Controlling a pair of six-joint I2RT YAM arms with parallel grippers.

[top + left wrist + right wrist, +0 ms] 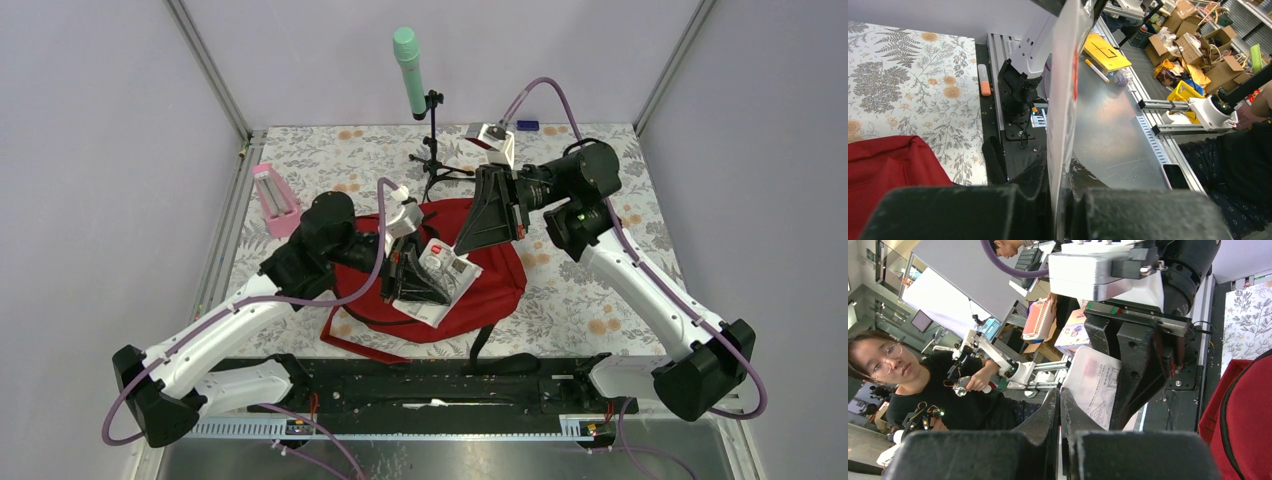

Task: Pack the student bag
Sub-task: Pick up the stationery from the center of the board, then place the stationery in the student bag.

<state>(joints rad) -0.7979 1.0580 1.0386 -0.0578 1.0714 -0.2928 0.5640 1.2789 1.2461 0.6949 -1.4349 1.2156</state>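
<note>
The student bag (pixel 495 275) is dark red and lies flat in the middle of the floral table. It also shows in the left wrist view (pixel 888 165) and the right wrist view (pixel 1248 415). My left gripper (pixel 418 288) is shut on a flat clear-wrapped white packet (pixel 448 272) with a red label and holds it over the bag. In the left wrist view the packet (pixel 1064 75) stands edge-on between the jaws of the left gripper (pixel 1060 170). My right gripper (pixel 463 246) meets the packet's far corner. In the right wrist view the right gripper (pixel 1059 392) is shut, with the packet's (pixel 1093 390) thin edge between the jaws.
A green microphone (pixel 409 58) stands on a black tripod (pixel 435 160) behind the bag. A pink box (pixel 272 198) lies at the back left. A small blue item (pixel 527 125) sits at the back edge. An orange marker (pixel 983 82) lies by the right arm's base.
</note>
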